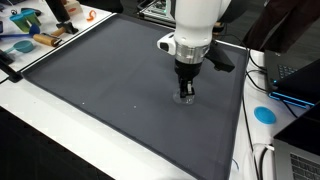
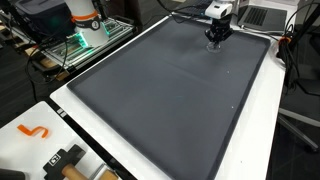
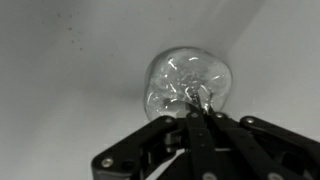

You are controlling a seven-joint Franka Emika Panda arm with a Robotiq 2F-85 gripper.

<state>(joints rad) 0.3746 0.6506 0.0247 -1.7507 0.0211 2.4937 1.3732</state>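
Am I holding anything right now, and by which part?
The gripper, jaws shut, seems to pinch a clear round object by its near edge, down at the dark mat.

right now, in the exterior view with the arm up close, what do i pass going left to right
blue plastic piece at the far left → black claw shut on a clear rounded object → flat round blue disc → dark laptop with a blue-lit edge

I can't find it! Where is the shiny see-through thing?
In the wrist view, the clear round thing sits at the tips of the shut gripper, on the dark mat.
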